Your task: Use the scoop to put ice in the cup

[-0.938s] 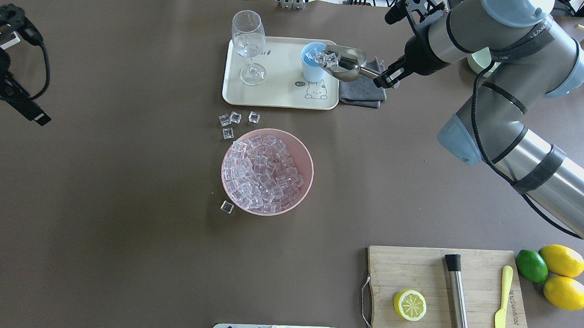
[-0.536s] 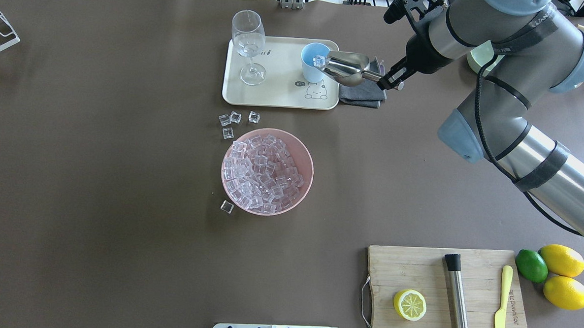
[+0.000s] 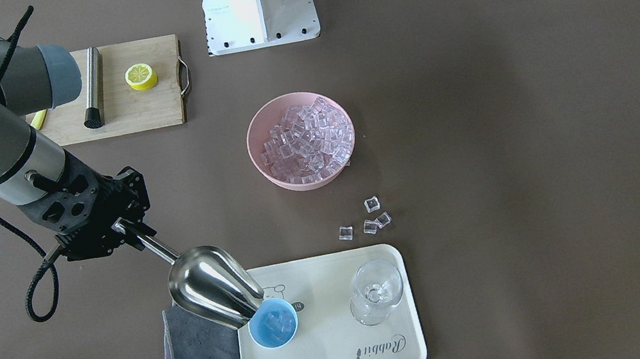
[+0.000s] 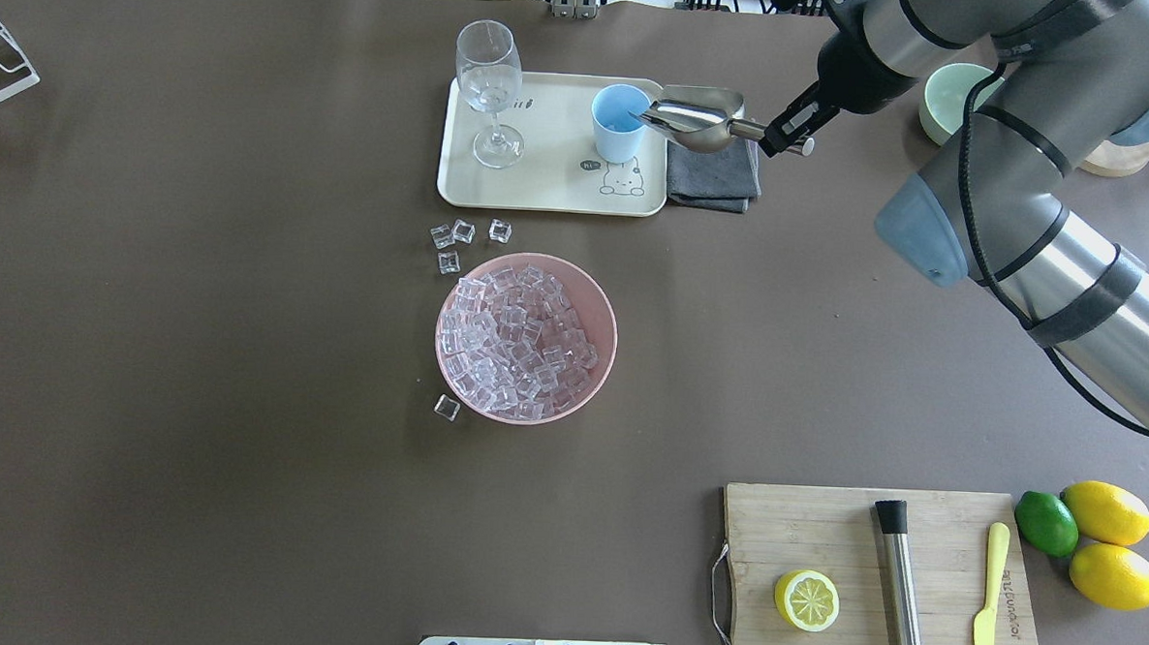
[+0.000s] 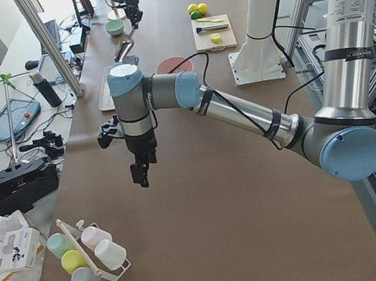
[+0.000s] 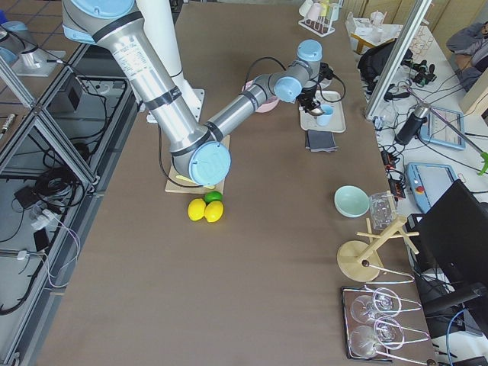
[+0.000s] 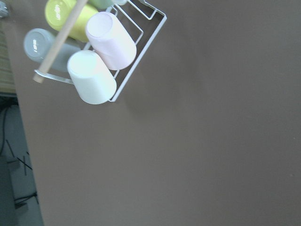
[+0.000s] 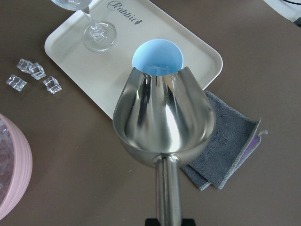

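My right gripper [image 4: 794, 130] is shut on the handle of the steel scoop [image 4: 695, 119]. It holds the scoop above the tray's right edge, mouth toward the light-blue cup [image 4: 618, 121]. In the right wrist view the scoop [image 8: 164, 117] is empty, with the cup [image 8: 157, 57] just beyond its lip. The front view shows ice cubes [image 3: 279, 324] inside the cup [image 3: 258, 336]. More ice [image 4: 516, 339] fills the pink bowl [image 4: 602, 304]. My left gripper [image 5: 139, 174] shows only in the left side view, over bare table far from the tray. I cannot tell whether it is open or shut.
The cup stands on a cream tray [image 4: 541, 190] with a stemmed glass [image 4: 491, 91]. A grey cloth [image 4: 712, 178] lies under the scoop. Loose cubes [image 4: 454, 240] lie between tray and bowl. A cutting board [image 4: 817, 537], a green bowl [image 4: 953, 97] and a mug rack [image 7: 94, 52] are nearby.
The ice has slid from the scoop into the cup. The scoop has drawn back to the right and is now empty. The left arm has left the overhead view.
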`<state>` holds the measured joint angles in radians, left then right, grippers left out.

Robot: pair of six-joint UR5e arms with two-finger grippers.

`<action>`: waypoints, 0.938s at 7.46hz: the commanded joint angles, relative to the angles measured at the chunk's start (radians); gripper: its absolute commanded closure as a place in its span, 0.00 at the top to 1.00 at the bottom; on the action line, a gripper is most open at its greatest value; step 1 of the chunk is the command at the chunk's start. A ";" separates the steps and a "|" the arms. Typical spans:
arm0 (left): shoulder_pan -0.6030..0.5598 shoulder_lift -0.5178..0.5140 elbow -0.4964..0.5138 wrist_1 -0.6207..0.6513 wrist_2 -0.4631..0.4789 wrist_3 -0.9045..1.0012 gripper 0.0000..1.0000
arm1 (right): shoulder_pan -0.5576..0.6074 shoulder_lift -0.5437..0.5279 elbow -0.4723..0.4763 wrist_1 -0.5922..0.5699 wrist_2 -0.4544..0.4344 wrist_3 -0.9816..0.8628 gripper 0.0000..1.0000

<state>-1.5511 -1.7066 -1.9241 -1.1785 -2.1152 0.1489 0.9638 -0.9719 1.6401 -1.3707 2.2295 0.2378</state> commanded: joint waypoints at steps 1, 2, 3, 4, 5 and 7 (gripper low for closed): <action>-0.044 -0.005 -0.052 0.003 0.077 0.068 1.00 | 0.032 -0.104 0.174 -0.130 0.010 0.014 0.00; -0.064 -0.010 -0.056 0.003 0.061 0.080 1.00 | 0.044 -0.178 0.251 -0.145 -0.010 0.061 0.00; -0.090 -0.014 -0.073 0.011 0.019 0.080 1.00 | 0.046 -0.280 0.341 -0.130 -0.072 0.181 0.00; -0.168 -0.007 -0.122 0.073 -0.042 0.081 1.00 | 0.047 -0.365 0.395 -0.072 -0.129 0.295 0.00; -0.197 -0.007 -0.131 0.110 -0.048 0.124 1.00 | 0.047 -0.484 0.436 0.014 -0.171 0.386 0.00; -0.130 -0.077 -0.040 0.112 -0.048 0.179 1.00 | 0.052 -0.698 0.483 0.149 -0.260 0.518 0.00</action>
<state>-1.7086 -1.7254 -2.0197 -1.0787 -2.1554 0.2939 1.0115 -1.4929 2.0780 -1.3265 2.0427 0.6394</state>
